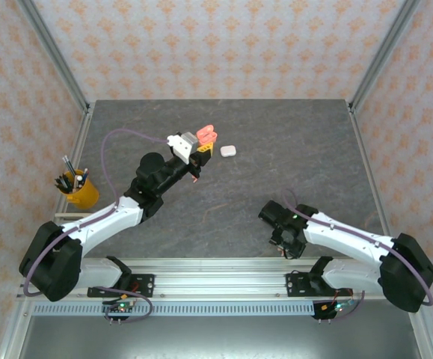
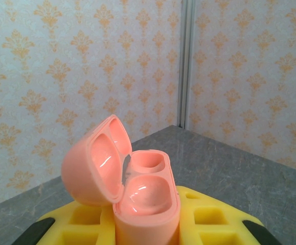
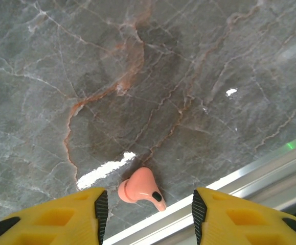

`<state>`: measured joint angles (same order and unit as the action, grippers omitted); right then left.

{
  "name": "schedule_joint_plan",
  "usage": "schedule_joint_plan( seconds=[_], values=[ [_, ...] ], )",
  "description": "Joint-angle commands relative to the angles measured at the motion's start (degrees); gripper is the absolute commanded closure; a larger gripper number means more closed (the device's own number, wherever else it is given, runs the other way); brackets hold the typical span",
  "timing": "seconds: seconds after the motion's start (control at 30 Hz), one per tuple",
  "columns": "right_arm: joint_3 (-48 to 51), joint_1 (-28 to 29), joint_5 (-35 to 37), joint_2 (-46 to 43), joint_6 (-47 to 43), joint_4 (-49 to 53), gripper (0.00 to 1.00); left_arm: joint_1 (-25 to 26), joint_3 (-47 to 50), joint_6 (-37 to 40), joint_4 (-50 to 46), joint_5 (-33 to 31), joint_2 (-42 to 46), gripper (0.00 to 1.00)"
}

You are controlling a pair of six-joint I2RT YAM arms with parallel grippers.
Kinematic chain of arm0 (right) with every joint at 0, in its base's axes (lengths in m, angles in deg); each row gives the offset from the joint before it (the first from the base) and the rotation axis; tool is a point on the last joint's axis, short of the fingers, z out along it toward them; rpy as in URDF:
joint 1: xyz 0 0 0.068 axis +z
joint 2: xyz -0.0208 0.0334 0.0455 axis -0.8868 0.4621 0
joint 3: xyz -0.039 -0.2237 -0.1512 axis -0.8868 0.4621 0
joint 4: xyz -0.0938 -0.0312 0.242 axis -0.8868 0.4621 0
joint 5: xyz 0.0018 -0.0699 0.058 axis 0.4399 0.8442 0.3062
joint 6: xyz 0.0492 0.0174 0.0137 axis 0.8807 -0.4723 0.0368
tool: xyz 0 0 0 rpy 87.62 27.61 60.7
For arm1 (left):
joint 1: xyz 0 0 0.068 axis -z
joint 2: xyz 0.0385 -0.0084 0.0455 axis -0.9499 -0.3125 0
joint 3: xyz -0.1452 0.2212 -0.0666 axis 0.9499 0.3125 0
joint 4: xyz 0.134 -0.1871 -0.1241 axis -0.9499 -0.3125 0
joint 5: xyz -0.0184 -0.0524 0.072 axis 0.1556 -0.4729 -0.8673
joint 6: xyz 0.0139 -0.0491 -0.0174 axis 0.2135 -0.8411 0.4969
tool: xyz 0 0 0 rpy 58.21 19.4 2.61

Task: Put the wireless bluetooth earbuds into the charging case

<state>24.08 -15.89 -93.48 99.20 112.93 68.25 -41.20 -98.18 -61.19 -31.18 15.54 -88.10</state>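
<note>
Grey veined stone covers the table (image 1: pixel 306 142), with patterned wallpaper behind it. The left gripper (image 1: pixel 204 144) is clamped on the lower body of the pink case (image 2: pixel 146 201) and holds it upright above the table. Its lid (image 2: pixel 94 171) is swung back to one side, and both wells look empty.

A white case (image 1: pixel 228 151) lies just beside the pink case, on its right. A yellow pen cup (image 1: pixel 78 190) stands well apart from the pink case, to its left.

One pink earbud (image 3: pixel 140 188) lies well apart from the pink case, toward the near right. It rests on the stone with the right gripper (image 3: pixel 149 217) hanging over it. The yellow fingers (image 3: pixel 81 212) are spread wide on either side and touch nothing.

The earbud is probably very light, hard and glossy. It is likely to slip or flick away if pinched off-centre, and its rounded head gives the pads little flat surface. My judgement is that the best hold is across the stem or just where the stem meets the head. That would leave the head free to drop into a well, and a gentle squeeze should be enough. The case looks stiff enough to bear the firm grip it has now.
</note>
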Motion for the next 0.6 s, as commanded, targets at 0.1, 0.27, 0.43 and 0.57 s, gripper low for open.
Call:
schedule_joint_plan(
  seconds=[0.1,0.27,0.43,0.57],
  values=[
    [2.51,0.29,-0.36,0.48,-0.23,-4.05,0.53,-0.42,-0.44,-0.03,2.3,-0.51,0.53,1.0],
    [3.06,0.33,-1.62,2.51,-1.03,-5.92,0.53,-0.44,-0.79,0.06,2.04,-0.5,0.36,1.0],
    [2.59,0.35,-2.43,6.59,-2.51,-8.25,0.55,-0.41,-1.2,0.5,1.44,-0.57,0.35,1.0],
    [0.88,0.35,-2.45,9.39,-3.38,-10.46,0.65,-0.47,-1.32,0.67,0.99,-0.75,0.54,1.0]
  ],
)
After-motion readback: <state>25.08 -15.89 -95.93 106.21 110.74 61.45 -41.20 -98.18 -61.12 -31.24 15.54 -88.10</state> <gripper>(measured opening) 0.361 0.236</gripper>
